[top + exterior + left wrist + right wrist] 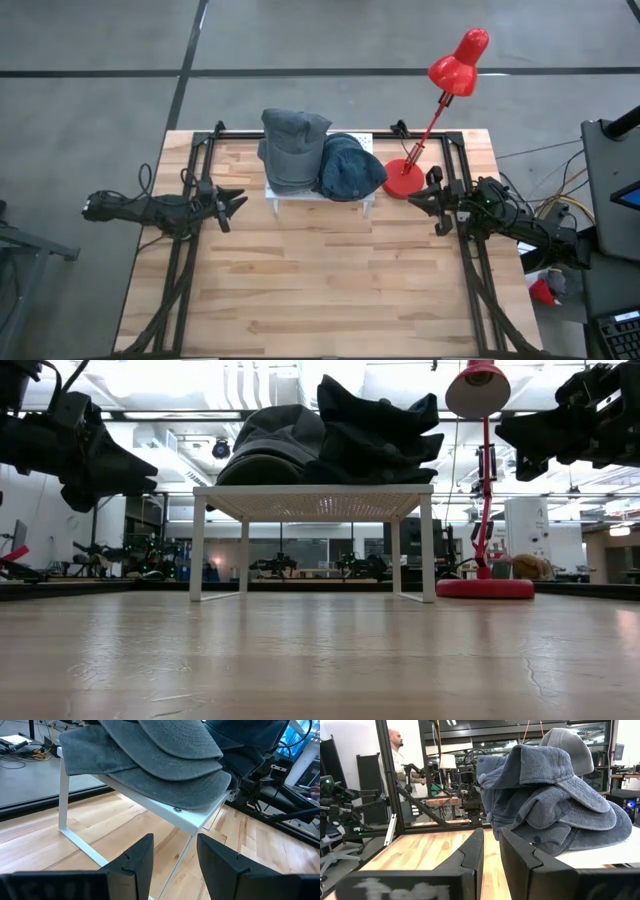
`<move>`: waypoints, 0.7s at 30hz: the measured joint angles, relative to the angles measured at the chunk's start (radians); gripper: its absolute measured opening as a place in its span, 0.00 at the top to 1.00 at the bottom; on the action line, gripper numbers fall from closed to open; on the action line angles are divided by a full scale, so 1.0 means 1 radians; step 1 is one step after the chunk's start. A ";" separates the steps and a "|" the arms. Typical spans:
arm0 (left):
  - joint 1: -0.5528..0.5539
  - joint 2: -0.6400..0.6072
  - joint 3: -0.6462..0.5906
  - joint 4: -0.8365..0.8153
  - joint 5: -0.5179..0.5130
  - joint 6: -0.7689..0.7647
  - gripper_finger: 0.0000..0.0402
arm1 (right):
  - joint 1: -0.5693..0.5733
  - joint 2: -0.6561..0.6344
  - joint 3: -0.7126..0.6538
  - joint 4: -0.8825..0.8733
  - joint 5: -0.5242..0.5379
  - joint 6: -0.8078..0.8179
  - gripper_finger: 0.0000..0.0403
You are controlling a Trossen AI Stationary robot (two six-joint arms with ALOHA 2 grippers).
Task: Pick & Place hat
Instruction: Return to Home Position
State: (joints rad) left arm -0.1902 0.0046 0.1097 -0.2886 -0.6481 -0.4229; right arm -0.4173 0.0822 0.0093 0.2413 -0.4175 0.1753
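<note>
Left gripper [232, 205] sits at the left of the high view, just inside the table's [320, 290] edge, fingers spread and nothing between them, tips aimed toward the frame's centre; right gripper [432, 200] mirrors it on the right side, fingers parted too and carrying nothing, aimed back the other way. Between them, at upper centre, stands the white shelf [315, 491], its long axis running left to right across the frame, so each arm faces one short end of it and both are clear of it, not touching. On top, the stack of gray caps [293, 150] takes the left half, nearer the left gripper: its wrist view shows three brims nested one over another, stopping short of the shelf's near corner. The right half holds a darker blue-gray heap of caps [352, 168], crumpled and slumped rather than neatly stacked, nearer the right gripper and leaning against the gray stack. A red desk lamp [404, 180] stands just beside the shelf's right end, close ahead of the right gripper. With every cap up on the shelf and both grippers free, what's left looks like a pull straight outward, away from centre, and the lamp is the one thing to mind
</note>
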 joint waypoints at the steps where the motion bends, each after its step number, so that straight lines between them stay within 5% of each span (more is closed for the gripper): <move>1: 0.000 0.000 0.000 0.000 0.000 0.000 0.62 | 0.000 0.000 0.000 0.000 0.000 0.000 0.85; 21: 0.000 0.000 0.000 0.000 0.000 0.000 0.62 | 0.000 0.000 0.000 0.000 0.000 0.000 0.85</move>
State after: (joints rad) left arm -0.1902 0.0048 0.1097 -0.2886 -0.6479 -0.4229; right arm -0.4171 0.0822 0.0093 0.2412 -0.4175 0.1752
